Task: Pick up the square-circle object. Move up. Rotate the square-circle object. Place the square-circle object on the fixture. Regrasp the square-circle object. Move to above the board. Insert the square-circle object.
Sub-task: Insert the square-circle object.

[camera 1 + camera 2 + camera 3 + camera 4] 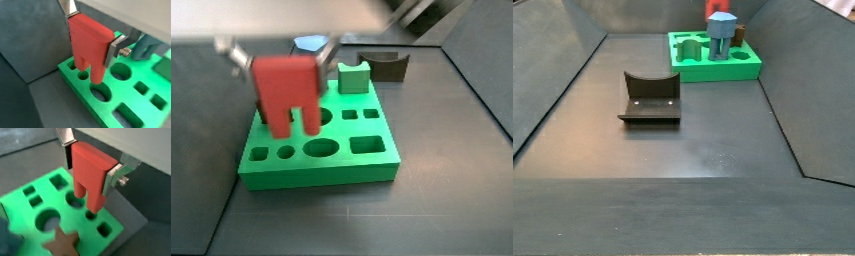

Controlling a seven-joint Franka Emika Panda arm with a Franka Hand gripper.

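The square-circle object [89, 42] is a red block with two legs pointing down, and my gripper [92, 35] is shut on its upper body. One silver finger [69, 9] presses one side and the other finger [116, 46] the opposite side. The same grip shows on the red piece [90, 173] with the gripper [91, 163]. It hangs upright over the green board [137, 107], its leg tips close above holes near a corner. In a side view the red piece [285, 92] is above the board [372, 170]. The fixture [649, 98] stands apart on the floor.
A tall blue peg [723, 35] stands on the board [714, 68], next to a brown star peg [63, 242]. A green notched block [354, 77] sits at the board's far edge, the fixture [385, 66] behind it. Dark sloping walls [567, 60] enclose the floor.
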